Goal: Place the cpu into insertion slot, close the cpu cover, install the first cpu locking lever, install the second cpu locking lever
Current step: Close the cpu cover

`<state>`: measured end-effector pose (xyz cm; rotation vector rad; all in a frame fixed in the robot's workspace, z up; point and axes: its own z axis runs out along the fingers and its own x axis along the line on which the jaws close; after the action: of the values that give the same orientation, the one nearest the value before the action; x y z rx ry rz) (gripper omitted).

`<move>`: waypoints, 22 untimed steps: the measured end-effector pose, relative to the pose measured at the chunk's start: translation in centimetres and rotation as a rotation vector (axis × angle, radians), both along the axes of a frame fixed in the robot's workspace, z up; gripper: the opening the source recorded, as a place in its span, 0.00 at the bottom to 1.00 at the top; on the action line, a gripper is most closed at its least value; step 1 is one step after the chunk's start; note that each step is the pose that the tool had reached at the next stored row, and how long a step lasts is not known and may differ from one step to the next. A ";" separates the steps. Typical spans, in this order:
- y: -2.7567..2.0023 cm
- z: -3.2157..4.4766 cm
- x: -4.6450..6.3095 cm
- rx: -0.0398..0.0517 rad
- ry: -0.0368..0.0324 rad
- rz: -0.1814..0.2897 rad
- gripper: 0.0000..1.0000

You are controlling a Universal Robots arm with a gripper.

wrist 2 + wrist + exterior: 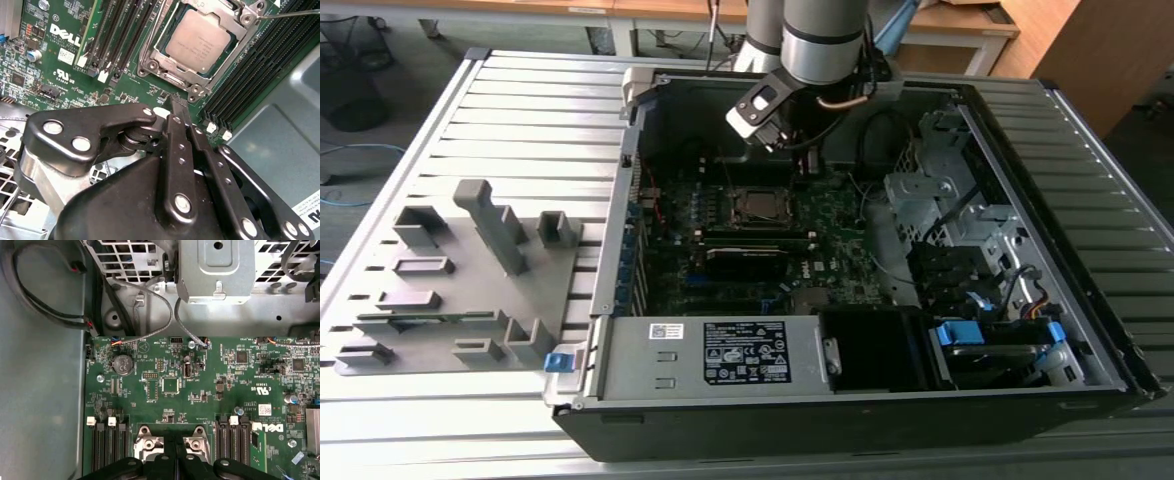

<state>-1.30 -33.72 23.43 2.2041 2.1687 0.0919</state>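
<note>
- Black gripper (175, 106) linkages sit closest in both wrist views. Its fingers are pressed together on nothing, and it hangs above the motherboard (150, 370), just beyond the socket's far side in the exterior view.
- Slatted metal table (520, 110) carries an open computer case (854, 425) lying on its side, with a grey fixture block (454, 270) on the exterior view's left.
- Power supply (627, 350) along the case's near wall bears a large black label (747, 352) dense with white print and a small white bar code sticker.
- White silk-screened lettering, a maker's logo and certification marks cover the green board, and a small white sticker lies near the logo.
- Memory slots (120, 35) flank the socket on both sides, close enough for a stray finger to clip their white latches.
- At the socket, the cpu (198, 42) lies flat in the insertion slot (176, 80). The cpu cover (157, 47) frames it and looks to be down. Faint etched lines of text cross the silver top.
- Thin steel locking lever (290, 12) juts past the socket's corner; I cannot tell whether it is hooked.
- Biggest risk: pressing a lever home over a chip that is not fully seated would bend the contacts beneath.
- Lesser risk: a sprung lever slipping off the closed fingertips could snap back, or the tips could skid onto nearby components.
- Smallest risk: loose cables (45, 300) by the case wall could snag the wrist.
</note>
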 end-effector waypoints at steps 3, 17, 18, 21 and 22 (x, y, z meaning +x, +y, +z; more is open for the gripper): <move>0.00 0.00 0.0 -0.0002 0.0010 0.000 0.10; 0.00 -0.12 0.0 0.0000 0.0735 0.000 0.10; 0.01 -0.16 0.0 0.0002 0.0734 0.000 0.10; 0.00 -0.28 -0.3 0.0000 0.0734 0.000 0.10; 0.00 -0.32 -0.4 -0.0001 0.0734 0.000 0.10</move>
<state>-1.67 -33.71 23.12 2.2421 2.2053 0.0110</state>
